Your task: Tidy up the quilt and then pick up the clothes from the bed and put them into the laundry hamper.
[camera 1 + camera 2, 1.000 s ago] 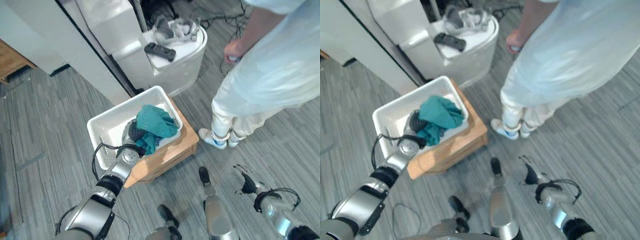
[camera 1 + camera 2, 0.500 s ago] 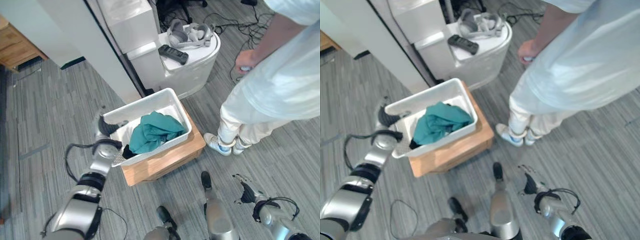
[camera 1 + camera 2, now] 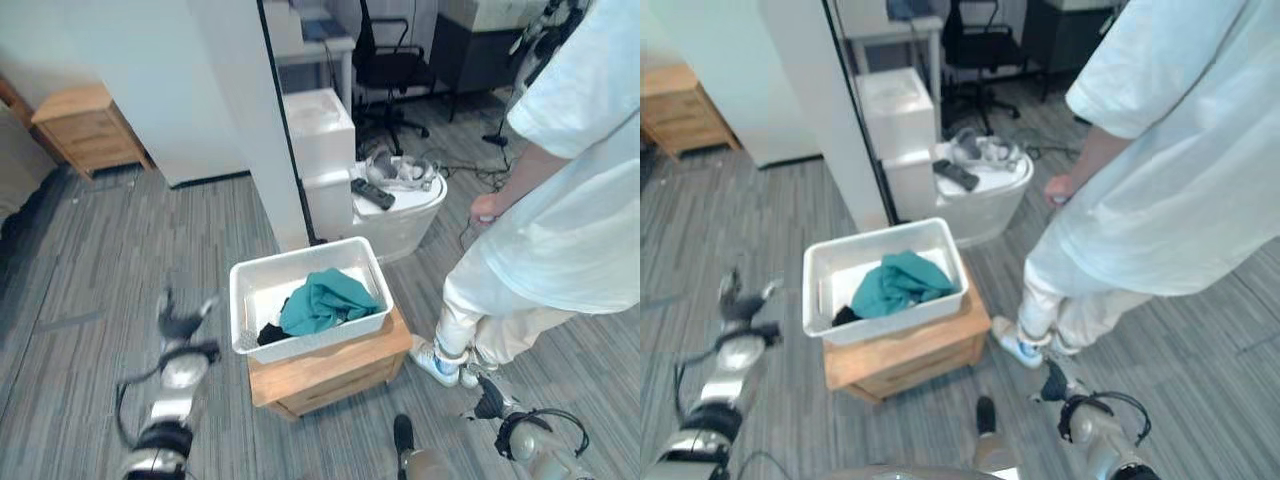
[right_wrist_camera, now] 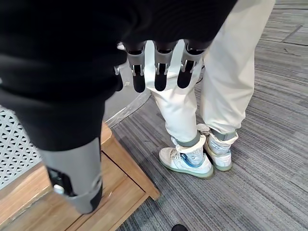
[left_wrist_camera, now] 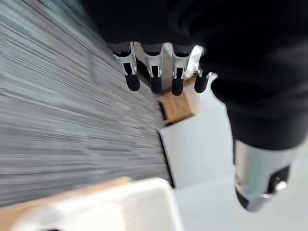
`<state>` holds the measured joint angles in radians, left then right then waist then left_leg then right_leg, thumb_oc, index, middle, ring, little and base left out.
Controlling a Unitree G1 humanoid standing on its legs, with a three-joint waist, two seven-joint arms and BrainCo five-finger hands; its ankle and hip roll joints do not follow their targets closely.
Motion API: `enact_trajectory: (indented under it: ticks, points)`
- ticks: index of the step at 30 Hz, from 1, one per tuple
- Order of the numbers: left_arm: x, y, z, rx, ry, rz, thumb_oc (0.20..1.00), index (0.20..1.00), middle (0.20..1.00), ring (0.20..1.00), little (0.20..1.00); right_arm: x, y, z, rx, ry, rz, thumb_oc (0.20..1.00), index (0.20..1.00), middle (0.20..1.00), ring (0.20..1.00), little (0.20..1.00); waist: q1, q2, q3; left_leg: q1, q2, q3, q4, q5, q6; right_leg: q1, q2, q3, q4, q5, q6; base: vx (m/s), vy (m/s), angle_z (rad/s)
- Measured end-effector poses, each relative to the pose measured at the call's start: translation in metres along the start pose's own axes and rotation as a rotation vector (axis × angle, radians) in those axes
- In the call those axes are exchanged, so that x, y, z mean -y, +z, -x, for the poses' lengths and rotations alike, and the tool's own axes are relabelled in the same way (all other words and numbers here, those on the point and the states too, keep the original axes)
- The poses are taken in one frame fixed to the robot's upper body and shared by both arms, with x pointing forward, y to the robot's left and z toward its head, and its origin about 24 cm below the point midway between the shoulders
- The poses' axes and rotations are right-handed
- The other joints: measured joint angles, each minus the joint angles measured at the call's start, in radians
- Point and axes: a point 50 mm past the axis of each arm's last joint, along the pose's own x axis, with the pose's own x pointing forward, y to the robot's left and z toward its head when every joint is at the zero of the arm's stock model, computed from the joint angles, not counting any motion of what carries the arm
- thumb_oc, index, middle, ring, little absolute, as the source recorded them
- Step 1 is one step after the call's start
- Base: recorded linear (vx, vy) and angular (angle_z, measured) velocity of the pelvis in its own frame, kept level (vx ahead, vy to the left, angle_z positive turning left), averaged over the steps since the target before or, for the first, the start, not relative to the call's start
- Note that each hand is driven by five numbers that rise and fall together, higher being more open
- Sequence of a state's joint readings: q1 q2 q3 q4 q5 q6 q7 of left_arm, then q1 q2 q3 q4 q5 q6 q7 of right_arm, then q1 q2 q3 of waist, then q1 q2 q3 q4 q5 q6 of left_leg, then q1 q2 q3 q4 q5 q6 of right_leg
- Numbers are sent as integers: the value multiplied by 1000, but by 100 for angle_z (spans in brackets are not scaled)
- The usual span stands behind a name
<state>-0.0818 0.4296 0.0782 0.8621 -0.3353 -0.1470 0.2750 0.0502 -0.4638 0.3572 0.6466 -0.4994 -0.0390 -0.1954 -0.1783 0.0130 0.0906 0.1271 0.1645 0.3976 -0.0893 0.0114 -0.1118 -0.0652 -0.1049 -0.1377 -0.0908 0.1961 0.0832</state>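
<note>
Left hand [image 3: 180, 325] relaxed, empty, just beside white laundry hamper [image 3: 245, 285] holding teal clothes [image 3: 325, 300]. Right hand [image 4: 159, 67] relaxed, empty, near person's legs [image 4: 226, 82].

Office-lab: office chair [image 3: 385, 45], desk [image 3: 312, 40], partition wall [image 3: 270, 120].

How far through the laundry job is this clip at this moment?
Apparently near the end. A teal garment and something dark already lie in the white hamper on the wooden stand. Nothing is in hand: the left robot hand is beside the hamper, open and empty, and the right robot hand hangs open near a person's legs. The bed and quilt are mostly out of frame, so those steps can't be checked.
</note>
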Motion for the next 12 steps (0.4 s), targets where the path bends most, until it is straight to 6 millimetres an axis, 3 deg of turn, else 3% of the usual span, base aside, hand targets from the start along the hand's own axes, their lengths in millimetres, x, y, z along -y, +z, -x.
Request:
enact_trajectory:
  ticks: [2,3,6,10,12]
  points:
    - [-16,-48,15,-167,31,-15,1000,1000,1000,1000,1000,-5,-9,1,-60,10,-47,1000,1000,1000,1000,1000,9,0,-15,1,-1,-3,0,0,0,4,-2,-2,0,-4,-4,20,44,4]
    - [-25,-85,32,-313,41,-43,1000,1000,1000,1000,1000,-14,-16,2,-122,28,-96,1000,1000,1000,1000,1000,16,-1,-29,3,-1,-3,0,0,1,6,-1,-3,0,-5,-5,0,0,0]
    - [-27,-134,66,-534,34,-45,1000,1000,1000,1000,1000,-39,-29,11,-219,102,-153,1000,1000,1000,1000,1000,51,-15,-36,-1,-4,-27,0,5,7,16,-9,-26,0,-7,-6,24,28,21]
    - [-8,-164,97,-670,-12,48,1000,1000,1000,1000,1000,-58,-24,11,-295,149,-309,1000,1000,1000,1000,1000,76,-25,-42,-4,-13,-50,0,6,7,21,-20,-34,0,-7,-6,10,35,16]
    - [-6,-166,98,-678,-37,8,1000,1000,1000,1000,1000,-65,-27,11,-343,174,-351,1000,1000,1000,1000,1000,82,-27,-47,-7,-10,-53,0,6,8,24,-20,-35,0,-6,-5,4,15,6]
